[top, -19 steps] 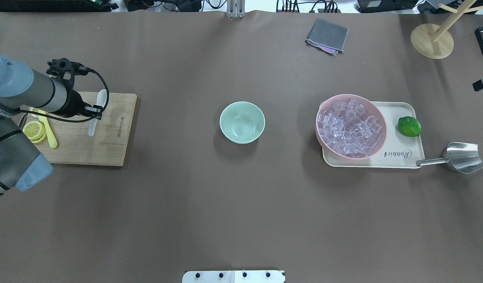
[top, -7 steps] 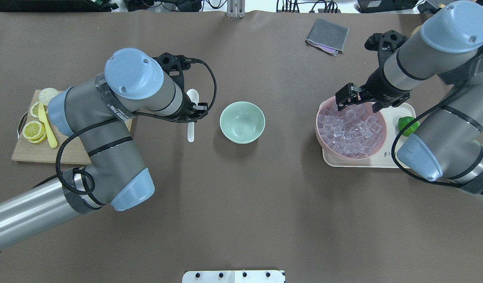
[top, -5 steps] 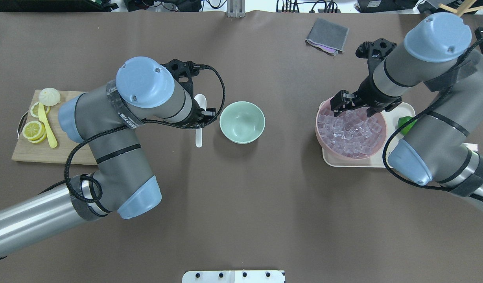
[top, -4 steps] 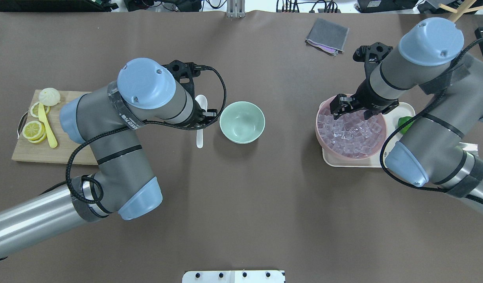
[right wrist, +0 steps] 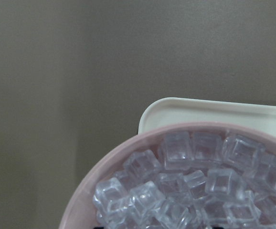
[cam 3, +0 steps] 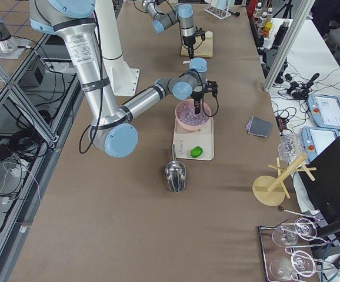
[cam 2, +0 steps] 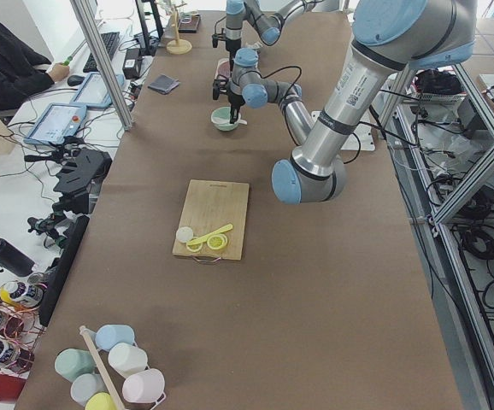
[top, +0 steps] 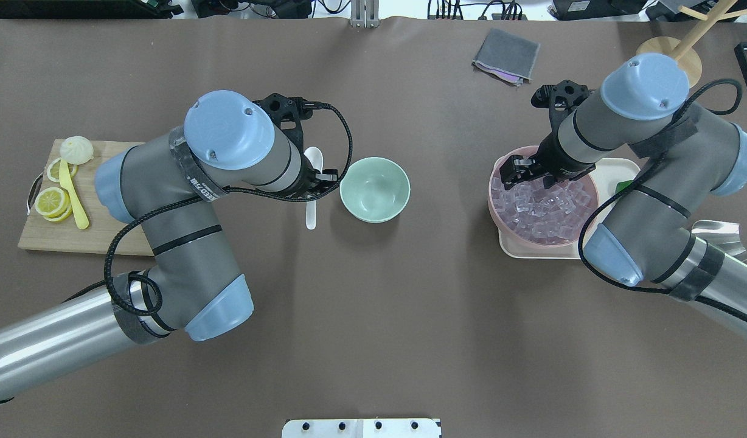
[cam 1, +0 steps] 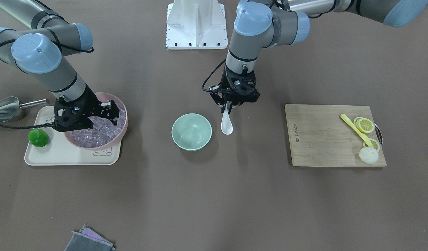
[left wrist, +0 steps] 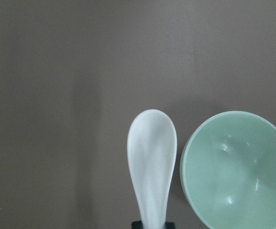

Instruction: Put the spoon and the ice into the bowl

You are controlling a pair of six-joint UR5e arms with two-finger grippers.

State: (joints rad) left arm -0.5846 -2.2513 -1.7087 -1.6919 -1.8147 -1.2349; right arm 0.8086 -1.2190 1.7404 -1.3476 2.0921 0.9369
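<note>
My left gripper (top: 317,181) is shut on the handle of the white spoon (top: 313,159), also seen in the front view (cam 1: 227,126). It holds the spoon above the table, close beside the mint-green bowl (top: 374,188), which is empty. In the left wrist view the spoon's scoop (left wrist: 152,152) lies just left of the bowl's rim (left wrist: 188,157). My right gripper (top: 528,177) is open and low over the ice cubes (top: 547,207) heaped in the pink bowl (top: 494,204). The right wrist view shows the ice (right wrist: 185,191) close below, and no cube is held.
The pink bowl stands on a cream tray (cam 1: 71,157) with a green lime (cam 1: 38,137). A metal scoop (cam 1: 5,106) lies beside the tray. A wooden cutting board (cam 1: 322,139) carries lemon slices and a yellow utensil (top: 74,194). A grey cloth (top: 506,55) lies far back.
My left arm has carried the spoon off the cutting board to just beside the green bowl. My right arm has come into view and moved down over the pink bowl of ice.
</note>
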